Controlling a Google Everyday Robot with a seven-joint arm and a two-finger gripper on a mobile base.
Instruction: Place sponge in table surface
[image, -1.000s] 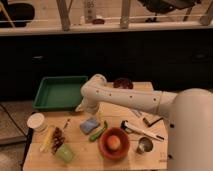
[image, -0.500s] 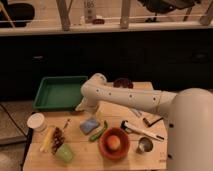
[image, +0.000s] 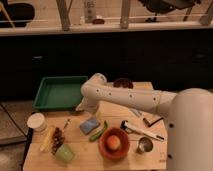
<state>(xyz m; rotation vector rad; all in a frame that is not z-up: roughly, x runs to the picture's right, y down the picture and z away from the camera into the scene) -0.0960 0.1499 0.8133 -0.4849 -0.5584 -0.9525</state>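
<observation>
The end effector (image: 83, 107) is hanging near the sponge (image: 90, 125), which is lying flat on the counter (image: 87, 157). Clenched or released, I cannot tell.

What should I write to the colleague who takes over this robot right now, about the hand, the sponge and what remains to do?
The hand is low over the table surface, near the front right corner of the green tray and just behind the sponge. It does not touch the sponge.
The sponge lies flat on the table surface beside the green pepper, outside the tray.
Done: the sponge appears to rest on the table.
Left: probably only to lift the arm away.
</observation>
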